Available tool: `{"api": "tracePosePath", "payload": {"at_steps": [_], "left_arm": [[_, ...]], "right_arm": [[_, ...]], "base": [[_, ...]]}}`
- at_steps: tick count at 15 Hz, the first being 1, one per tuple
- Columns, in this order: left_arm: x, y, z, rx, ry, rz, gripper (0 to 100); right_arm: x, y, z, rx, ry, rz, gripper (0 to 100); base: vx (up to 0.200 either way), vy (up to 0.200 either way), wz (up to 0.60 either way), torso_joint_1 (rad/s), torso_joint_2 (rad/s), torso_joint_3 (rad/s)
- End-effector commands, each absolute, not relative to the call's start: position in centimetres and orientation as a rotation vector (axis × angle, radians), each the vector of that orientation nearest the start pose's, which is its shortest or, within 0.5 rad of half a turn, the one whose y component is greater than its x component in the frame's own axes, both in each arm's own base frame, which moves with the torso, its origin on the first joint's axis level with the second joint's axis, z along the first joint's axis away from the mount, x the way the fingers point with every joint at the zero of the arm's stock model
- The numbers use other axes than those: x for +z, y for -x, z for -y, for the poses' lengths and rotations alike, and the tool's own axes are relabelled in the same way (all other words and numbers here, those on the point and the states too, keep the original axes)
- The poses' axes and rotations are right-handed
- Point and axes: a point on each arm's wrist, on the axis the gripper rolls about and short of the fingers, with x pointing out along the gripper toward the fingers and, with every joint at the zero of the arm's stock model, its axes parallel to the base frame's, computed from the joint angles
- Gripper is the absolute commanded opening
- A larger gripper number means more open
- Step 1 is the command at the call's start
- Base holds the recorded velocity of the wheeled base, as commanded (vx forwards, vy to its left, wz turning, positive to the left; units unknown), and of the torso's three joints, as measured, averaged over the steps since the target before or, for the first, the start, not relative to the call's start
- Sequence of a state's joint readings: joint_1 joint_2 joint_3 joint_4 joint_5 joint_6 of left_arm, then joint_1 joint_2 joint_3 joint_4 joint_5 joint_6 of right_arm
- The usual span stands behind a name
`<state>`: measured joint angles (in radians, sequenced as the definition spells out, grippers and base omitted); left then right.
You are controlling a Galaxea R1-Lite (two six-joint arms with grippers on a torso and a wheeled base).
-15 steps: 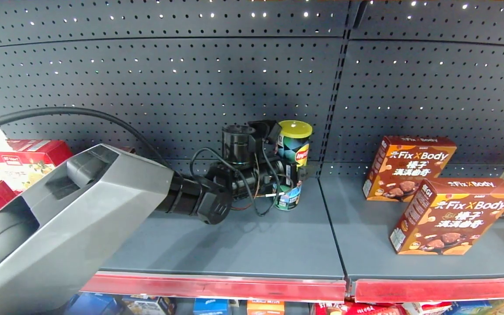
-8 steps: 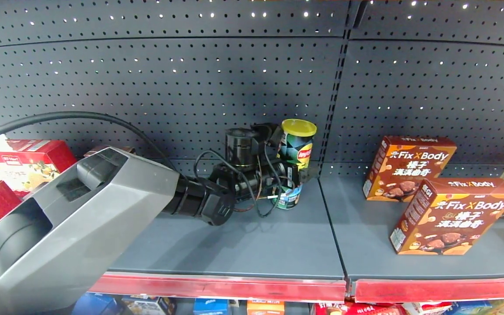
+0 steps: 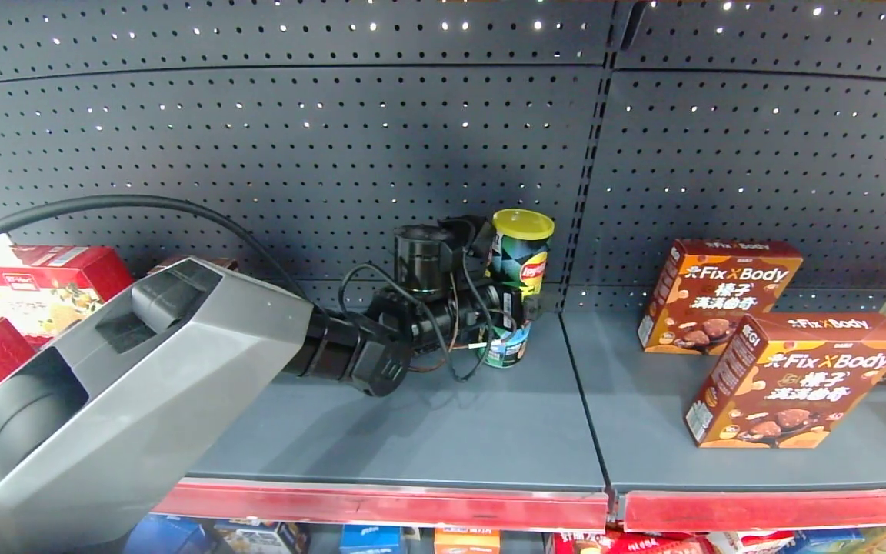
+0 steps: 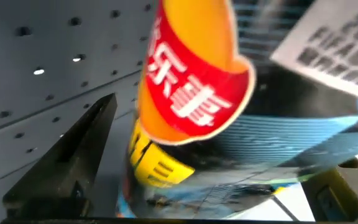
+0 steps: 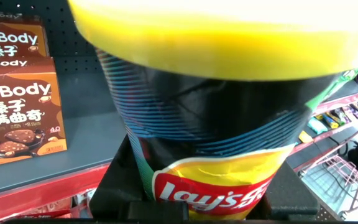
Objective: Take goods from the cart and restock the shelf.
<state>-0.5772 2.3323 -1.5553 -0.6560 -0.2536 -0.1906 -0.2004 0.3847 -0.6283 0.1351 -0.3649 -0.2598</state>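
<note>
While your left tool (image 3: 516, 312) is open at the can (image 3: 521, 258) left of the brown boxes (image 3: 720, 296), and your right tool (image 5: 197, 199) grips a second can (image 5: 216, 112), a tilted release could topple it.

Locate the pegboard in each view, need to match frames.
Head: pegboard spans the whole back, behind the can and boxes.
Left wrist: pegboard is the grey holed panel beside the can.
Right wrist: pegboard is the dark strip behind the boxes.
Shared landmark: the brown boxes, in head and right wrist views.
</note>
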Motion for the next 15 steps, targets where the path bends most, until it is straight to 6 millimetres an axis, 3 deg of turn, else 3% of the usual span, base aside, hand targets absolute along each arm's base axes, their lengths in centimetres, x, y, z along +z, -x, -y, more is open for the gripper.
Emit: {"api": "tracePosePath", "payload": {"at_steps": [1, 5, 10, 15], "left_arm": [[13.6, -40.3, 26.7, -0.803, 0.156, -0.206, 100], [14.5, -40.1, 25.0, -0.771, 0.155, -0.205, 100], [14.3, -39.6, 22.1, -0.73, 0.092, -0.23, 100], [14.3, -39.4, 22.2, -0.733, 0.088, -0.231, 100]], "right_arm": [[23.9, 2.7, 0.3, -0.576, 0.244, 0.036, 0], [23.7, 2.9, 0.2, -0.574, 0.244, 0.039, 0], [23.5, 2.9, 0.2, -0.573, 0.243, 0.036, 0], [23.4, 3.1, 0.2, -0.573, 0.242, 0.046, 0]], "base": [[0.0, 0.0, 0.0, 0.0, 0.0, 0.0], [0.0, 0.0, 0.0, 0.0, 0.0, 0.0], [0.0, 0.0, 0.0, 0.0, 0.0, 0.0], [0.0, 0.0, 0.0, 0.0, 0.0, 0.0]]}}
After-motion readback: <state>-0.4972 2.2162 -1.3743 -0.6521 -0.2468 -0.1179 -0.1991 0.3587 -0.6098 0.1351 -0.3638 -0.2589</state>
